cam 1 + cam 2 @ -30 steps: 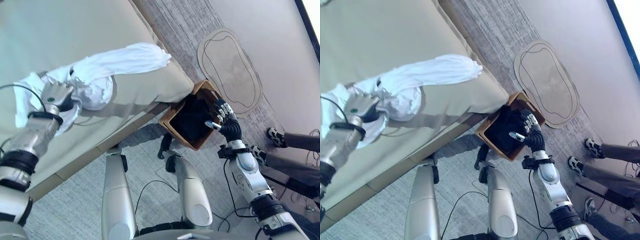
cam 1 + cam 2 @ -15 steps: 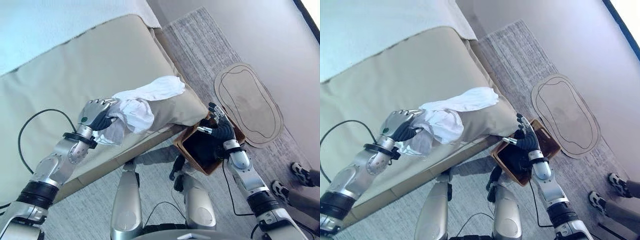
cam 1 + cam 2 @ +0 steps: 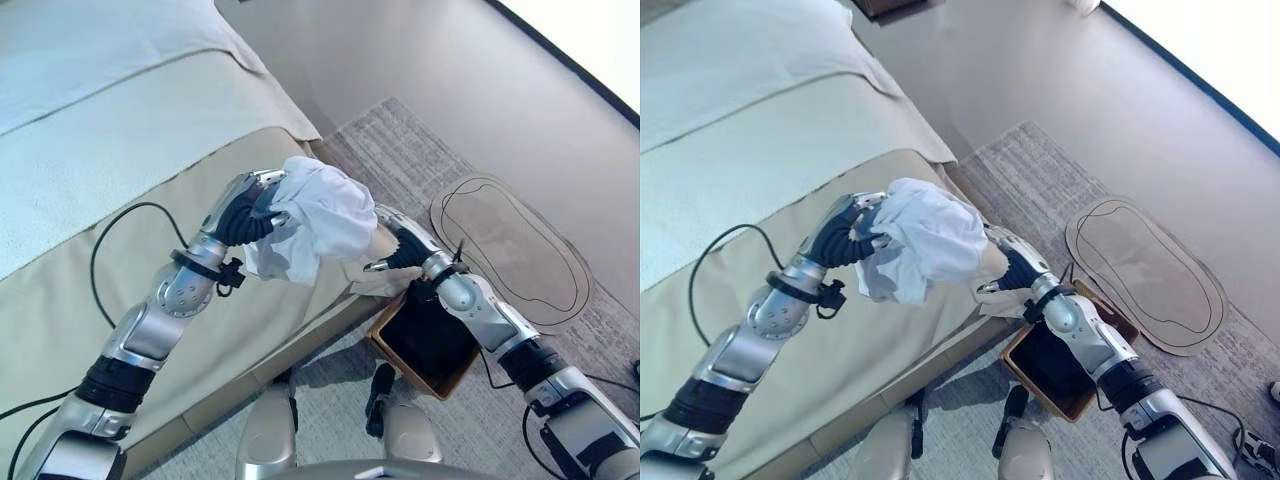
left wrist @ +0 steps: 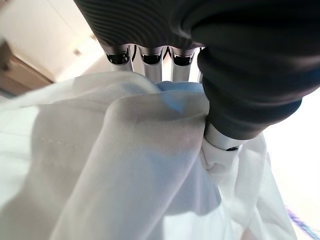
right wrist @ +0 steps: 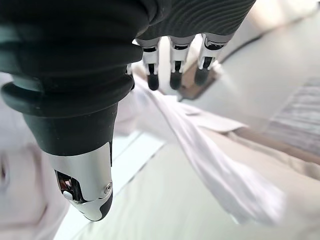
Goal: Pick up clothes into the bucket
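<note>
A bunched white garment [image 3: 325, 215] hangs in the air over the corner of the bed, with my left hand [image 3: 250, 205] shut on it. The left wrist view has the thumb [image 4: 235, 100] curled over the cloth [image 4: 125, 165]. My right hand [image 3: 400, 255] is open beside the garment's right edge, its fingers [image 5: 172, 65] straight and pointing at the white cloth [image 5: 200, 145]. Below that hand, on the floor against the bed's corner, stands the brown wooden bucket [image 3: 405, 365] with a dark inside.
The bed [image 3: 120, 150] with its beige cover and white sheet takes up the left half. On the right, an oval mat [image 3: 510, 240] lies on a grey carpet. A pale floor runs along the back.
The camera has shifted. My left hand has lifted the garment off the bed and carried it right, toward the bucket. My right hand has risen from the bucket to the garment.
</note>
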Motion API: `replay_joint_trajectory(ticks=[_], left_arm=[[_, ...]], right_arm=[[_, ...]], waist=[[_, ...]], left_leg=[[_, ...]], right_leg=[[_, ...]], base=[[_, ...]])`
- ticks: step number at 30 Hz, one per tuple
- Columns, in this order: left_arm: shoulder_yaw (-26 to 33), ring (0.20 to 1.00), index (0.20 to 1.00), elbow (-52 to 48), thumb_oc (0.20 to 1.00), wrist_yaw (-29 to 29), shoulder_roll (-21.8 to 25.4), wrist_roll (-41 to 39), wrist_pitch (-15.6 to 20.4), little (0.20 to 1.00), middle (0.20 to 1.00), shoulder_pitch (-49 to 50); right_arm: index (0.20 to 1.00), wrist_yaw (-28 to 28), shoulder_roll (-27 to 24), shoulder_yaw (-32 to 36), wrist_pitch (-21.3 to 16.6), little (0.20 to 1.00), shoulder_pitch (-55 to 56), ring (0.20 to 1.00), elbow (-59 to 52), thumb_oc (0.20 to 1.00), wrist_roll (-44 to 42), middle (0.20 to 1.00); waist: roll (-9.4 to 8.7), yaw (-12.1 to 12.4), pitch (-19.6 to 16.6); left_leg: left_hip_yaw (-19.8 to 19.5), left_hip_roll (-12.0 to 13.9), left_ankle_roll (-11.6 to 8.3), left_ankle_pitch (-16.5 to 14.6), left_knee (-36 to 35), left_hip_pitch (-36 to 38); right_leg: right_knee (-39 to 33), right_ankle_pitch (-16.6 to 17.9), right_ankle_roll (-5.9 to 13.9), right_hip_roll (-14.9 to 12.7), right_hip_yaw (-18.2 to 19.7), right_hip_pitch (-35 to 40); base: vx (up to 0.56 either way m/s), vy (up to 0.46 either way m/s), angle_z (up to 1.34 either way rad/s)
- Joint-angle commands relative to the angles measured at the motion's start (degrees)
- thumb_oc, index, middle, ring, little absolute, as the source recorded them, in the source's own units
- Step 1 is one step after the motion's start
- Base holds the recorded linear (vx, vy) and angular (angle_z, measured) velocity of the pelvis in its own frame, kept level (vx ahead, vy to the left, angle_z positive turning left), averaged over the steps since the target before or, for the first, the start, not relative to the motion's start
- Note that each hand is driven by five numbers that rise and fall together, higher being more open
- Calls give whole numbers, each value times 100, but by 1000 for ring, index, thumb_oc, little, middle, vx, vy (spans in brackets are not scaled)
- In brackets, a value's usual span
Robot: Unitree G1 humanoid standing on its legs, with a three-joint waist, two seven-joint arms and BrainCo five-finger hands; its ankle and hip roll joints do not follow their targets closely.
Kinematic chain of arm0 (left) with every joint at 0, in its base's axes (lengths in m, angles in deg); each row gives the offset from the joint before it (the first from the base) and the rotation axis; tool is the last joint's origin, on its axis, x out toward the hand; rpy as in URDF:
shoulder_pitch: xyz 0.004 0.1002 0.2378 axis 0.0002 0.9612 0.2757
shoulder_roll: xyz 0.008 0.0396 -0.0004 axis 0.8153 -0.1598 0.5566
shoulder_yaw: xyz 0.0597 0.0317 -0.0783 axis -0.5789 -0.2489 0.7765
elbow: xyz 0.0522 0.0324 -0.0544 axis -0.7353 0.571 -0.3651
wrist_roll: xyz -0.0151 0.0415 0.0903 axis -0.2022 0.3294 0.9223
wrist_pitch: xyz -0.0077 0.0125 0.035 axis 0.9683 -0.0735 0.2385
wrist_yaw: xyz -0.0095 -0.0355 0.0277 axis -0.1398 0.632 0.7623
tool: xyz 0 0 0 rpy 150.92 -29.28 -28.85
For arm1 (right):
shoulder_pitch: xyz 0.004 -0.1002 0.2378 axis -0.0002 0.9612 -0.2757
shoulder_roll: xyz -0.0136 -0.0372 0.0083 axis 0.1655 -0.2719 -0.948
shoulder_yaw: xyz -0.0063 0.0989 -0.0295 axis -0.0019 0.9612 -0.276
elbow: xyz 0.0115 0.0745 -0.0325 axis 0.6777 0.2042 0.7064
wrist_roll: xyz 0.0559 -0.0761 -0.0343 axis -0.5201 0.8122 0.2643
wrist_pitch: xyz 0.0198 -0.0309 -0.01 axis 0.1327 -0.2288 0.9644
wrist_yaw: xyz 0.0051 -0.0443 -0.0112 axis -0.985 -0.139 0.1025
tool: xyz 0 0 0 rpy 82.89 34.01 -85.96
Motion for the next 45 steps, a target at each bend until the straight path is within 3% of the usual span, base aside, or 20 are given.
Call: replay_joint_trajectory(ticks=[1, 5, 9, 14, 15, 19, 25, 26, 27, 34, 45], left_arm=[[-102, 200, 200, -637, 200, 35, -329, -779, 387, 200, 200, -193], [-202, 200, 200, -741, 200, 139, -504, -1060, 359, 200, 200, -111], [-444, 200, 200, -755, 200, 207, -717, -1261, 283, 200, 200, -29], [-574, 200, 200, -758, 200, 326, -790, -1425, 249, 200, 200, 37], [-726, 200, 200, -727, 200, 371, -909, -1607, 195, 200, 200, 33], [-937, 200, 200, -773, 200, 386, -962, -1727, 120, 200, 200, -8], [-1160, 200, 200, -824, 200, 440, -1033, -1906, 85, 200, 200, -101], [-1255, 200, 200, -842, 200, 478, -1081, -2014, 68, 200, 200, -144], [-1257, 200, 200, -839, 200, 479, -1081, -2017, 69, 200, 200, -148], [-1259, 200, 200, -844, 200, 517, -1042, -2108, 95, 200, 200, -122], [-661, 200, 200, -719, 200, 461, -893, -2045, 134, 200, 200, 375]], right_arm=[[1000, 9, 235, -247, -254, 1000, -46, 1000, -472, 1000, 14, 1000], [1000, -73, 437, -218, -247, 1000, 28, 1000, -591, 1000, -121, 1000], [1000, -76, 867, -95, -241, 1000, 323, 1000, -728, 1000, -866, 1000], [1000, 57, 1000, -85, -233, 1000, 469, 1000, -807, 1000, -1330, 1000], [1000, 183, 1269, -81, -183, 1000, 596, 1000, -695, 1000, -2179, 1000], [1000, 359, 1581, -210, -101, 1000, 691, 1000, -560, 1000, -3156, 1000], [1000, 433, 1698, -401, -58, 1000, 595, 1000, -508, 1000, -3557, 1000], [661, 450, 1734, -429, -68, 661, 557, 661, -512, 661, -3667, 661], [200, 452, 1734, -426, -70, 200, 555, 200, -509, 200, -3671, 200], [200, 467, 1691, -403, -128, 200, 632, 200, -444, 200, -3838, 200], [200, 623, 1463, 200, -177, 200, 1348, 200, -527, 200, -4467, 200]], waist=[[-34, -18, -597], [-6, -35, -681], [31, -95, -768], [32, -114, -818], [32, -130, -843], [19, -129, -869], [0, -103, -886], [-3, -101, -895], [-3, -99, -894], [-18, -97, -928], [-34, -128, -982]], left_leg=[[-154, 136, 3, -190, -54, 24], [-130, 147, 4, -195, -86, 98], [-106, 145, 12, -207, -122, 198], [-82, 151, 10, -222, -136, 254], [-71, 155, 5, -220, -152, 285], [-62, 150, 2, -215, -158, 301], [-71, 146, -1, -218, -164, 308], [-76, 145, -4, -216, -162, 305], [-77, 146, -5, -216, -161, 304], [-86, 141, -6, -237, -158, 328], [-83, 152, -17, -252, -187, 398]], right_leg=[[-249, 627, 528, -545, 39, 25], [-306, 620, 516, -508, 57, 105], [-335, 610, 504, -487, 74, 186], [-375, 605, 504, -472, 58, 241], [-404, 612, 495, -469, 70, 275], [-424, 612, 484, -452, 62, 311], [-460, 618, 470, -430, 69, 332], [-471, 616, 465, -423, 66, 339], [-473, 616, 465, -423, 65, 339], [-494, 611, 464, -414, 51, 396], [-521, 603, 466, -403, 34, 467]], base=[[49, -24, -7], [31, -22, -4], [20, -1, -5], [9, -5, -2], [10, -7, -4], [7, -8, -5], [0, -3, -1], [0, 0, 0], [0, 0, 0], [0, 0, 0], [0, 0, 0]])
